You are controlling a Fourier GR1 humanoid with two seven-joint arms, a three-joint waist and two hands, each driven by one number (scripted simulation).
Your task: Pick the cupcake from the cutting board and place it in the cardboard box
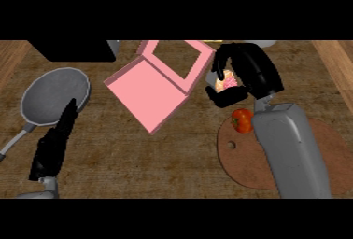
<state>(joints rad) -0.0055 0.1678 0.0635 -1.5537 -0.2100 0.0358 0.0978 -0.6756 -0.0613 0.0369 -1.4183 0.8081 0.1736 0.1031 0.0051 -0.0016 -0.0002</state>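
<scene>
Right hand (243, 70) hangs above the desk near the upper right of the head view, its black fingers and thumb curled round the cupcake (227, 84), which shows only as a small patch of pink and pale cream between them. The cupcake is held off the cutting board (241, 161) and sits just to the right of the pink box (155, 86), beside its edge and not inside it. The grey forearm runs down from the hand across the cutting board, hiding much of that round brown board. A tomato (241, 120) lies on the board's upper rim, just left of the forearm and just below the hand. A small hole shows in the board near its left edge.

The box lies open, tilted like a diamond, its lid folded back toward the top of the view with a window cut through it. Left of the box, well apart from the cupcake, a grey frying pan (55, 95) rests on the brown wooden desk (138, 158), its handle running to the lower left. Over the pan's lower right side the left hand (55, 144) shows with straight fingers pointing up, holding nothing. A black object (72, 50) sits at the upper left edge.
</scene>
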